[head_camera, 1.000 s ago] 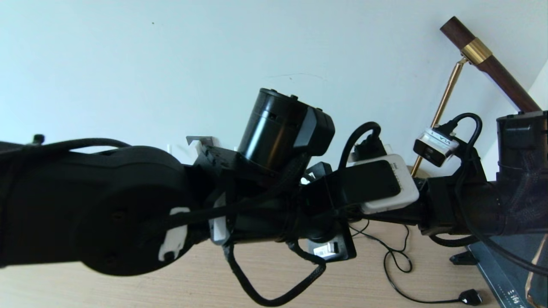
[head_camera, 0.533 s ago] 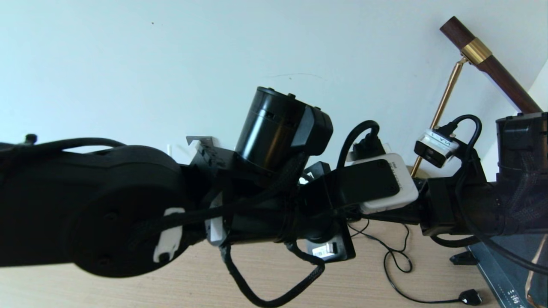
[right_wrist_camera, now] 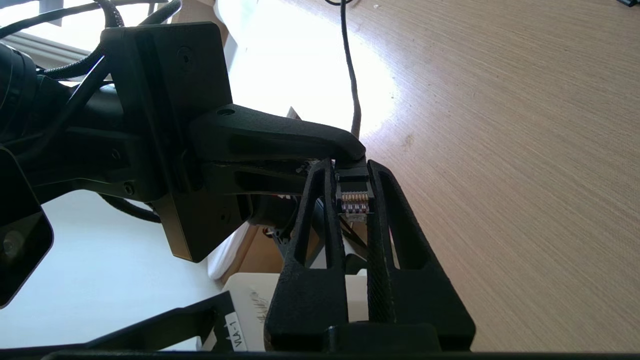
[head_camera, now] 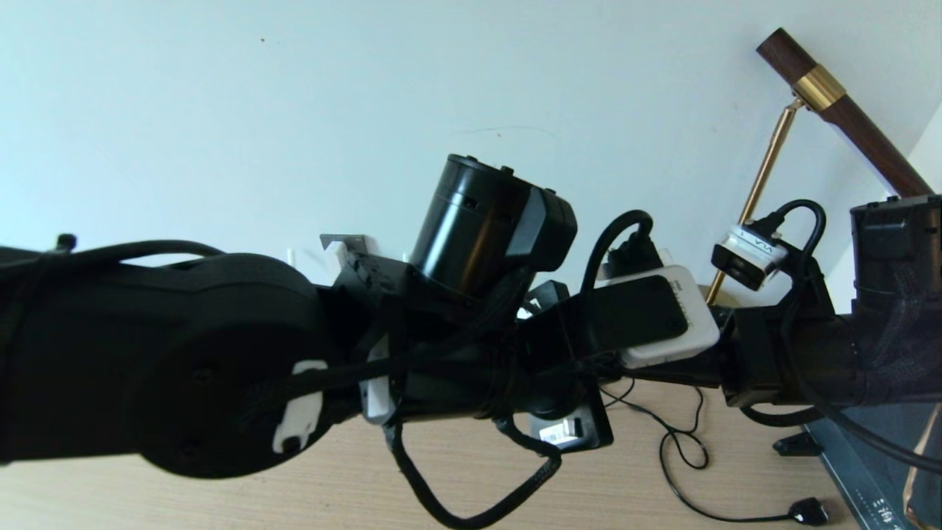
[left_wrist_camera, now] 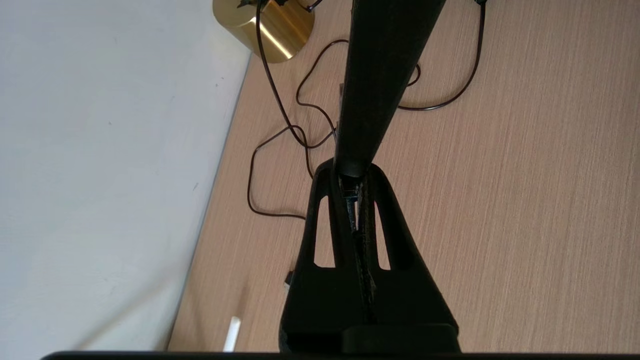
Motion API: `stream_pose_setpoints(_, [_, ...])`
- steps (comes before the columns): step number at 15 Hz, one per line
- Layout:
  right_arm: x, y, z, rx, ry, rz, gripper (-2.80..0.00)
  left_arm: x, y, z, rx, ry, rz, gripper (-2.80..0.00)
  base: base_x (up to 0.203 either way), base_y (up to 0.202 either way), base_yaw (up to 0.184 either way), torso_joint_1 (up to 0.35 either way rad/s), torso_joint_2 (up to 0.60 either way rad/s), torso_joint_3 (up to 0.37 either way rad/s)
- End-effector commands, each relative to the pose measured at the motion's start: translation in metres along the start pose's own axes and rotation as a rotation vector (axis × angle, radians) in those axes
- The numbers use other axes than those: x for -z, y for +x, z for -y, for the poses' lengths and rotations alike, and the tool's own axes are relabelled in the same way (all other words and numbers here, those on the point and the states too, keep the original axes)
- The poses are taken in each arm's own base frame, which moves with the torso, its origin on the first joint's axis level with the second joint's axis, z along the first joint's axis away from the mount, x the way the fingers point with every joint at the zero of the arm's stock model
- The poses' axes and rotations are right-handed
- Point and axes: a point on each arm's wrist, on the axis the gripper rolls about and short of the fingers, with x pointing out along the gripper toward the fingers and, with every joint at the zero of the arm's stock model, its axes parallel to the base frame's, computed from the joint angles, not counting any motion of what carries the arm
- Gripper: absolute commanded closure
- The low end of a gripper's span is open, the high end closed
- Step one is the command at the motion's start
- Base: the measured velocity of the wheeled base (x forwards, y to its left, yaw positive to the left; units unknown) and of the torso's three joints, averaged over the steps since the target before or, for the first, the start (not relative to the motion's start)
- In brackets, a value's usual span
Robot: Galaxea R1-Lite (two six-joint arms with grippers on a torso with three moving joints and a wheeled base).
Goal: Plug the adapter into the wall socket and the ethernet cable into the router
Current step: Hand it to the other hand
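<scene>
Black plug [right_wrist_camera: 354,200] pinched in right tool [right_wrist_camera: 355,207], left tool [left_wrist_camera: 356,200] clenched alongside, touching it. Ethernet step underway; next: find router port, hidden from view.

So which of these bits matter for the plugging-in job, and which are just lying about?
For the job: ethernet cable plug, pinched by right gripper and left gripper.
Lying about: gold lamp base, thin black cord, wooden surface.

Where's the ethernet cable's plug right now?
In the right wrist view, the ethernet cable's plug is pinched between the right tool's fingers, with the left tool closed on it too, above the wooden table.
</scene>
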Motion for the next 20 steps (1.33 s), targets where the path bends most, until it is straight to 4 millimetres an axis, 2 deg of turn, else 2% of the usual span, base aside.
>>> stream_pose_setpoints(1, [0.0, 0.0, 0.0, -0.007, 0.001, -0.002, 0.0, 0.001, 0.003, 0.002, 0.008, 0.004, -0.004, 0.0, 0.0, 0.0, 0.0, 0.0, 0.0, 0.0])
stream_pose_setpoints(3, [0.0, 0.0, -0.001, -0.009, -0.001, -0.001, 0.0, 0.0, 0.003, 0.002, 0.008, 0.006, 0.0, 0.0, 0.0, 0.0, 0.0, 0.0, 0.0, 0.0])
stream_pose_setpoints(4, [0.0, 0.0, -0.001, -0.008, 0.0, -0.002, 0.0, 0.0, 0.002, 0.002, 0.007, 0.006, 0.001, -2.8, 0.0, 0.0, 0.0, 0.0, 0.0, 0.0])
stream_pose_setpoints(9, [0.0, 0.0, -0.001, -0.007, 0.033, -0.003, 0.0, -0.005, -0.013, -0.003, -0.024, 0.015, 0.02, -2.8, 0.0, 0.0, 0.0, 0.0, 0.0, 0.0])
stream_pose_setpoints(11, [-0.001, 0.003, 0.004, 0.002, 0.06, -0.009, 0.0, -0.008, -0.027, -0.008, -0.052, 0.015, 0.038, -2.8, 0.0, 0.0, 0.0, 0.0, 0.0, 0.0])
stream_pose_setpoints(13, [-0.004, 0.001, 0.002, 0.0, 0.108, 0.005, 0.0, -0.003, -0.047, -0.014, -0.092, 0.025, 0.03, -2.8, 0.0, 0.0, 0.0, 0.0, 0.0, 0.0])
stream_pose_setpoints(16, [-0.027, 0.004, -0.006, -0.033, 0.283, 0.037, 0.0, 0.021, -0.082, -0.02, -0.166, 0.03, 0.001, -2.8, 0.0, 0.0, 0.0, 0.0, 0.0, 0.0])
stream_pose_setpoints(18, [-0.045, 0.018, -0.002, -0.065, 0.45, 0.01, 0.0, 0.042, -0.101, -0.016, -0.214, 0.03, -0.016, -2.8, 0.0, 0.0, 0.0, 0.0, 0.0, 0.0])
stream_pose_setpoints(20, [-0.06, 0.032, 0.004, -0.107, 0.586, -0.049, 0.0, 0.06, -0.121, -0.019, -0.314, 0.065, -0.024, -2.8, 0.0, 0.0, 0.0, 0.0, 0.0, 0.0])
